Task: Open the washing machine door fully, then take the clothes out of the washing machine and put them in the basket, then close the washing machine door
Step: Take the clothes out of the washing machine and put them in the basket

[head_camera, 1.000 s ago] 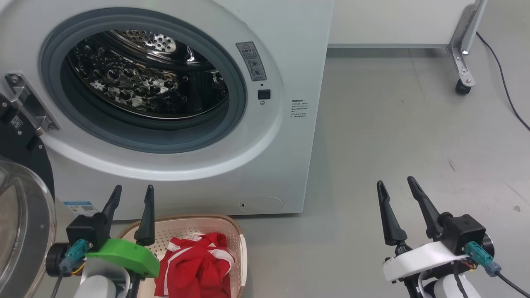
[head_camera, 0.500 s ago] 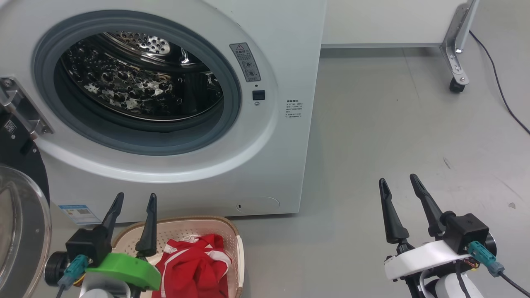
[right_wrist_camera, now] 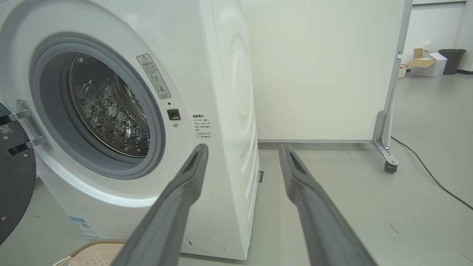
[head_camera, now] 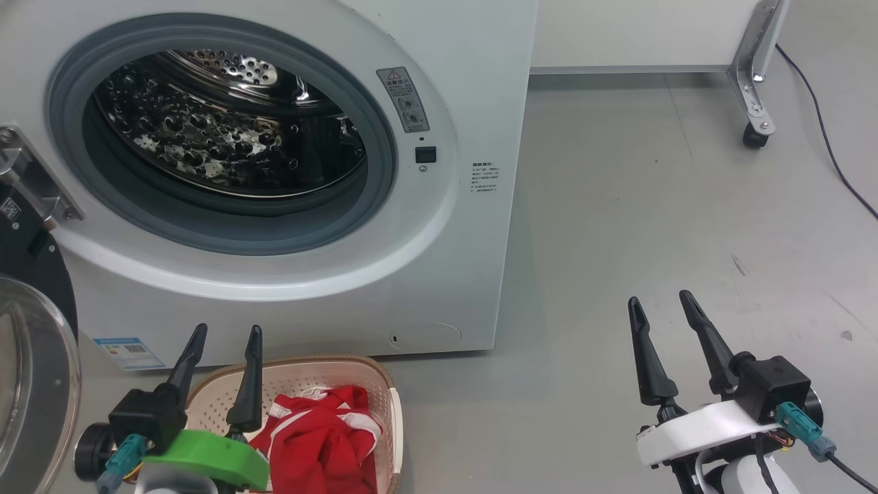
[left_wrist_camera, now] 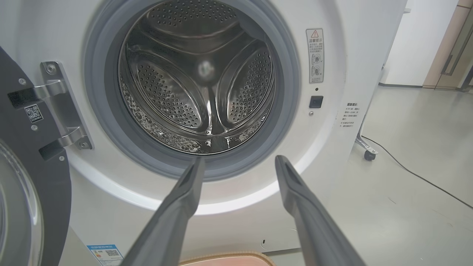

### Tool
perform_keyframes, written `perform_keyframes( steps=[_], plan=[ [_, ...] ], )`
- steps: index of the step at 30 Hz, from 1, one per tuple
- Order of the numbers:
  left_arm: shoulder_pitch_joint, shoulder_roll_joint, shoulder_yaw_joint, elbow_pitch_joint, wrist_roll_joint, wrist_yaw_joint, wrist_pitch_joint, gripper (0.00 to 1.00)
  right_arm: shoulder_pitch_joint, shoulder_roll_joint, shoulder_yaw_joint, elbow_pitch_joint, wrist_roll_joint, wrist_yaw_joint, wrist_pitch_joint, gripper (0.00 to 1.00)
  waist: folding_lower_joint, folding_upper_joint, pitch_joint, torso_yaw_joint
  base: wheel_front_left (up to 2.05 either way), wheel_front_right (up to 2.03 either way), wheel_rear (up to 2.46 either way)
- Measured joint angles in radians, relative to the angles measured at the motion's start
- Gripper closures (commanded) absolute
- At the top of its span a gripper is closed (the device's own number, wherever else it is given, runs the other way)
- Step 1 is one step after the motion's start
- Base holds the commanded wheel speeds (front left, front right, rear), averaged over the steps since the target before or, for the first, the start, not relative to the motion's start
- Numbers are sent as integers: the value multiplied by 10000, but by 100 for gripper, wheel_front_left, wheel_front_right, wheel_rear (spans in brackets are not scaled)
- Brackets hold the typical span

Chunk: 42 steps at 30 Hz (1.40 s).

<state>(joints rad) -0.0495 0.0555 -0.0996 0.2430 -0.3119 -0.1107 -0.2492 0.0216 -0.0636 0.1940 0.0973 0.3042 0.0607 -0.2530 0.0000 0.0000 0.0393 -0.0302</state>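
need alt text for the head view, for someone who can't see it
A white washing machine stands with its door open at left and its steel drum bare. Red clothes lie in the basket in front of it; the left gripper and right gripper, fingers apart, hold nothing.

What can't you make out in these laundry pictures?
- Head view: the washing machine door, mostly cut off by the left edge.
- Head view: part of the basket and clothes, behind the left gripper and past the bottom edge.
- Warning label, head view: print too small.
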Motion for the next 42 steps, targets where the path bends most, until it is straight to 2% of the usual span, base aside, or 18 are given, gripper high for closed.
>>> perform_keyframes(
  steps=[42],
  plan=[
    [514, -40, 42, -454, 267, 102, -2, 0, 28, 29, 4, 0, 0, 102, 0, 0, 0, 0, -136, -71, -7, 7, 0]
  ],
)
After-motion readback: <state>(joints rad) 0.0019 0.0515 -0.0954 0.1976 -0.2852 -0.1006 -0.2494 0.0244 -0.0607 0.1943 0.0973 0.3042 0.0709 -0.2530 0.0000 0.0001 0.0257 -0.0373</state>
